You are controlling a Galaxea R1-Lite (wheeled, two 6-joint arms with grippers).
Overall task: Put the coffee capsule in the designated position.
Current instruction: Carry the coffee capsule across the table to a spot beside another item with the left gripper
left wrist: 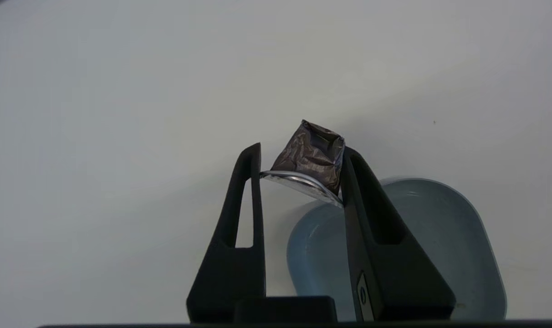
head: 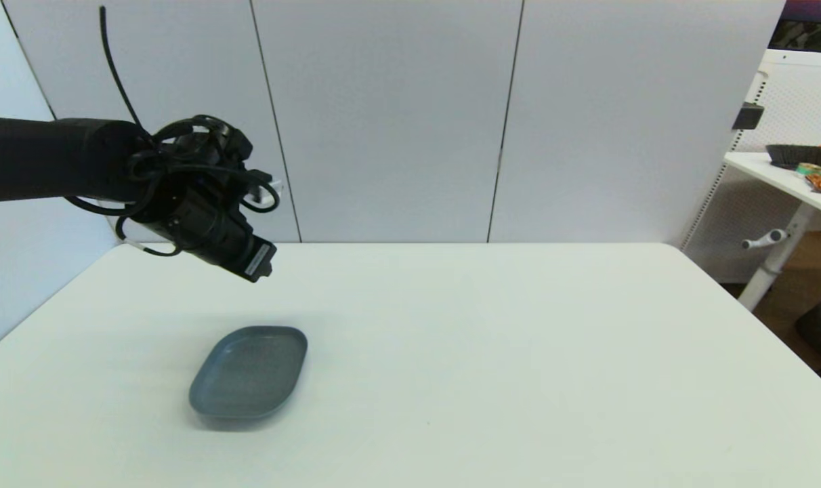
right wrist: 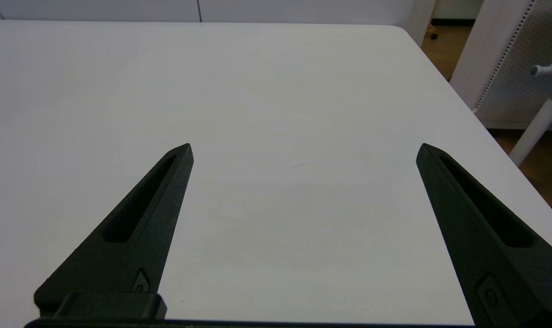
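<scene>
Crumpled foil on the coffee capsule (left wrist: 313, 157), clamped by its silver rim in the left pincer (left wrist: 302, 157) above the blue dish (left wrist: 440, 237), looks light and easily crushed; right pincer (right wrist: 303, 150) gapes empty.

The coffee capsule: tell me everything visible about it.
The small tapered coffee capsule, with a crumpled dark brown foil-like body and a shiny silver rim, is clamped between the two black fingers of the left tool. It hangs tilted in the air, touching nothing else, with the white table and the grey-blue rounded dish behind it.
</scene>
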